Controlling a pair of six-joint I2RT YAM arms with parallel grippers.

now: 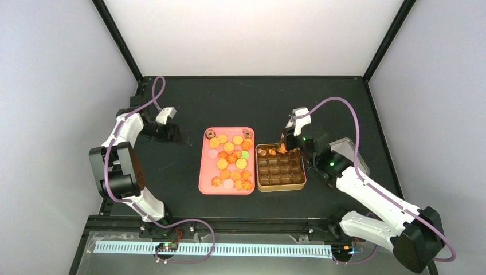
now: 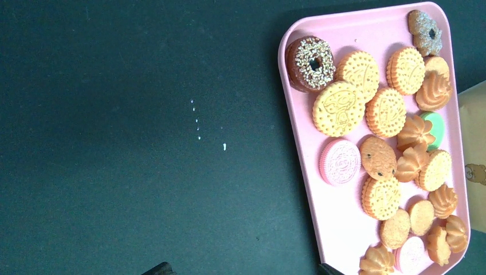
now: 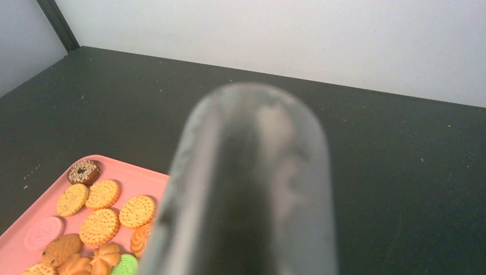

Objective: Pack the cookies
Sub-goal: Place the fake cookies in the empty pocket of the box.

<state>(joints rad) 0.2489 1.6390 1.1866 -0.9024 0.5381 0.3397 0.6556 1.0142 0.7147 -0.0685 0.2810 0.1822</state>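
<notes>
The cookies [image 1: 229,157] lie on a pink tray [image 1: 202,172]: mostly orange and yellow rounds, with a few pink, green and dark brown ones. They also show in the left wrist view [image 2: 384,112] and the right wrist view [image 3: 100,226]. A gold box [image 1: 281,182] with brown compartments stands right of the tray, with a few orange cookies [image 1: 265,152] in its far row. My right gripper [image 1: 290,137] is shut on grey metal tongs [image 3: 258,183], whose tips are over the box's far row. My left gripper [image 1: 172,134] is open and empty, left of the tray.
A clear lid [image 1: 351,150] lies right of the box, partly under my right arm. The tray's rim [image 2: 344,223] and a corner of the box [image 2: 473,149] show in the left wrist view. Black mat lies left of the tray.
</notes>
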